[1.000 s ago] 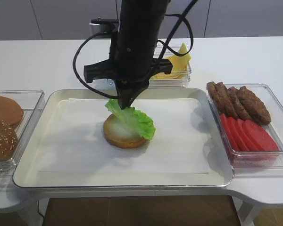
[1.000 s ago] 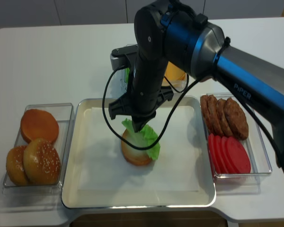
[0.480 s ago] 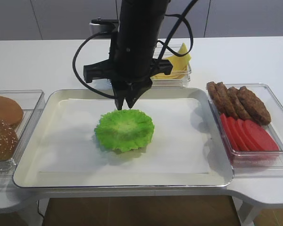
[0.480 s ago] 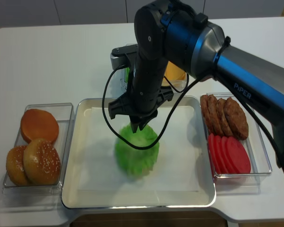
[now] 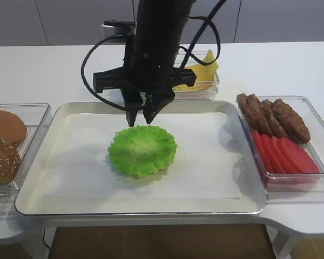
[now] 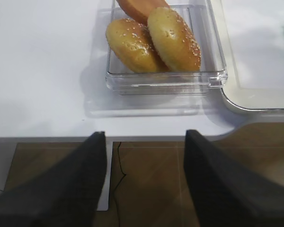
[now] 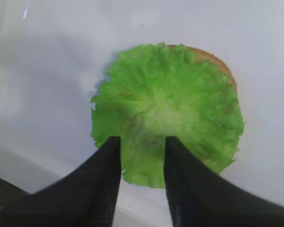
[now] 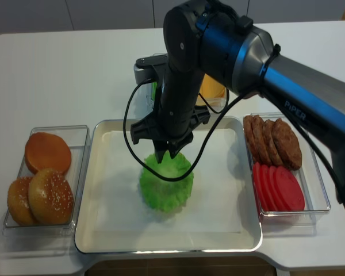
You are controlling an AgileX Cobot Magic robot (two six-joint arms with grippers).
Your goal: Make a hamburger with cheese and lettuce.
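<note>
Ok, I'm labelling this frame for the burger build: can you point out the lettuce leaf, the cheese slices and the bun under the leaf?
lettuce leaf [image 5: 142,150]: front high view, middle of the leaf.
cheese slices [image 5: 205,70]: front high view, upturned yellow corner.
bun [image 7: 213,60]: right wrist view, brown rim showing past the leaf.

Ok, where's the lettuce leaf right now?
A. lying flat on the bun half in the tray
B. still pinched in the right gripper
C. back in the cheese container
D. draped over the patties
A: the lettuce leaf lies spread over the bun half, whose edge peeks out in the wrist view, with the right gripper open above it.
</note>
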